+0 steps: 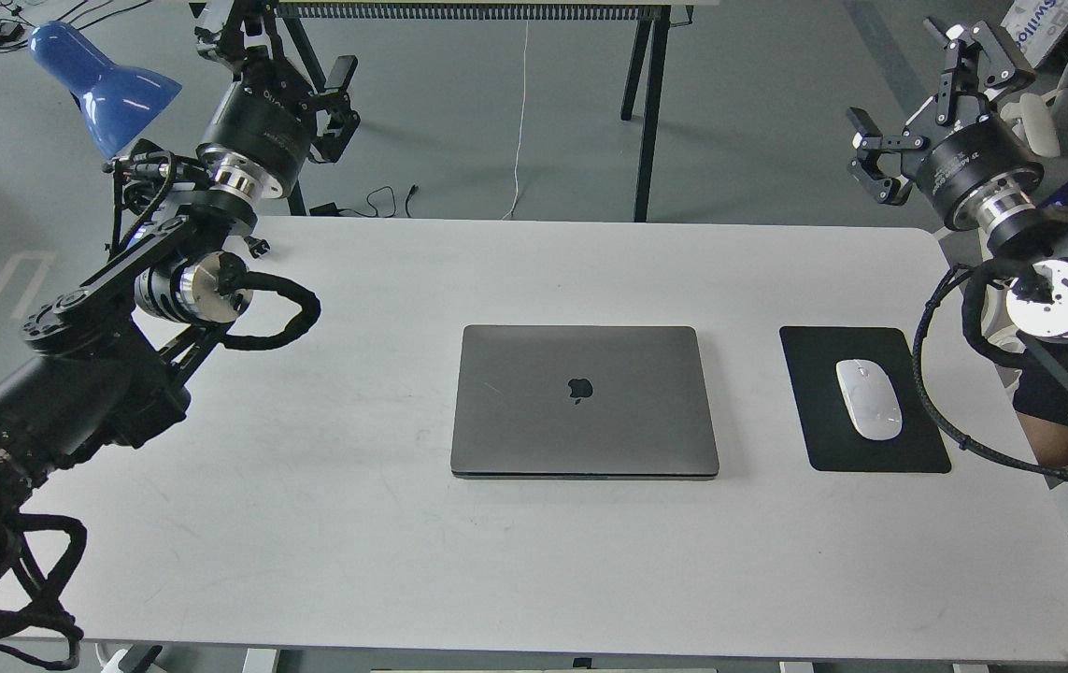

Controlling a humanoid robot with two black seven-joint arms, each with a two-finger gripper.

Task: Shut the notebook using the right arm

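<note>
The notebook [585, 400] is a space-grey laptop lying flat in the middle of the white table [356, 542]. Its lid is down and the black apple logo faces up. My right arm comes in from the right edge. Its gripper [900, 77] is open and empty, raised beyond the table's far right corner, well away from the notebook. My left gripper [279, 45] is open and empty, held high beyond the table's far left corner.
A black mouse pad [870, 439] with a white mouse [868, 398] lies right of the notebook, under the right arm's looped cable [940, 411]. A blue lamp [104, 79] stands at the far left. Black table legs [647, 112] stand behind.
</note>
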